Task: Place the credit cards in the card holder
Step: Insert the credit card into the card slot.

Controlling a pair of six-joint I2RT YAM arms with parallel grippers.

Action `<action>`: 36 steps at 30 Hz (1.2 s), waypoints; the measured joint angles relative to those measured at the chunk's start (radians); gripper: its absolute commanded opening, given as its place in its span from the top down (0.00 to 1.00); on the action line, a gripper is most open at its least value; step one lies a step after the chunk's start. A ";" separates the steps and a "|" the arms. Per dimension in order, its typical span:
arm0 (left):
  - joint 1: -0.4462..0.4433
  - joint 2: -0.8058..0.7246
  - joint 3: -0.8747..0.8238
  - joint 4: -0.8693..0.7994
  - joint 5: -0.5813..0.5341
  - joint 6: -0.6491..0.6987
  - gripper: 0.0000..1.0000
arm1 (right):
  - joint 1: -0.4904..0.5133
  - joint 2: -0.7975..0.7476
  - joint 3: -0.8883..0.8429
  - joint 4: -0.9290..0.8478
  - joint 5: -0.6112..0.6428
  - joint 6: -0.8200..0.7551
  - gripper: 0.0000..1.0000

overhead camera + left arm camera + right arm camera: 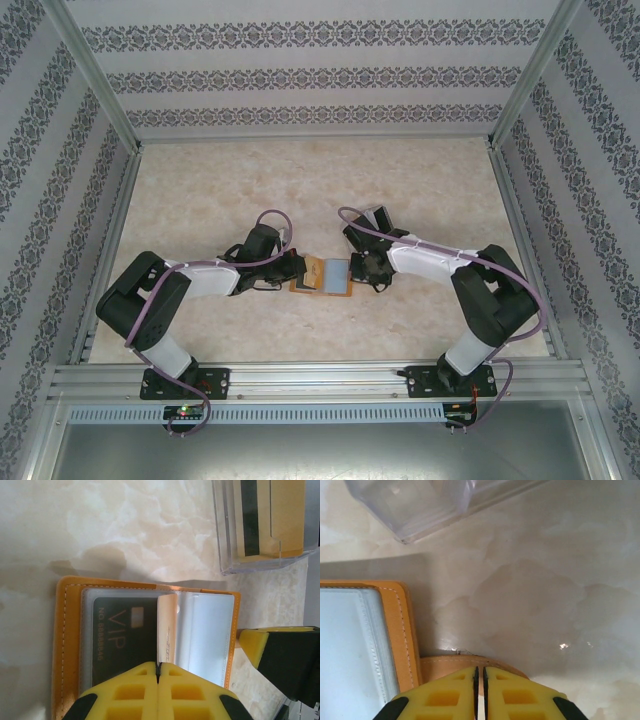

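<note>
The orange-tan card holder [322,275] lies open on the table between both arms. In the left wrist view a black VIP card [120,640] sits in its left clear pocket. My left gripper [158,666] is shut on an upright orange-tan credit card over the holder. My right gripper [480,672] is shut on the holder's clasp tab [445,664] at its right edge, with a thin strip showing between the jaws. An orange-yellow credit card [287,515] with a black stripe stands inside the clear plastic box [225,540].
The clear plastic box [420,505] stands just beyond the holder's far right corner. One finger [280,652] of the right gripper shows beside the holder's right edge. Patterned walls and metal rails [320,375] enclose the marble-look table [200,190].
</note>
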 measured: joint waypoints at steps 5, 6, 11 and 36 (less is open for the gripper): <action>0.000 0.000 0.000 0.013 0.011 0.001 1.00 | 0.000 0.024 -0.002 0.017 -0.006 0.003 0.89; 0.000 0.000 0.000 0.019 0.015 0.001 1.00 | 0.000 0.024 -0.002 0.017 -0.006 0.004 0.89; 0.000 0.002 -0.011 0.078 0.036 0.003 1.00 | 0.000 0.024 -0.004 0.021 -0.006 0.014 0.89; -0.027 0.105 0.019 0.156 0.068 -0.002 1.00 | 0.000 0.029 -0.002 0.022 -0.008 0.015 0.89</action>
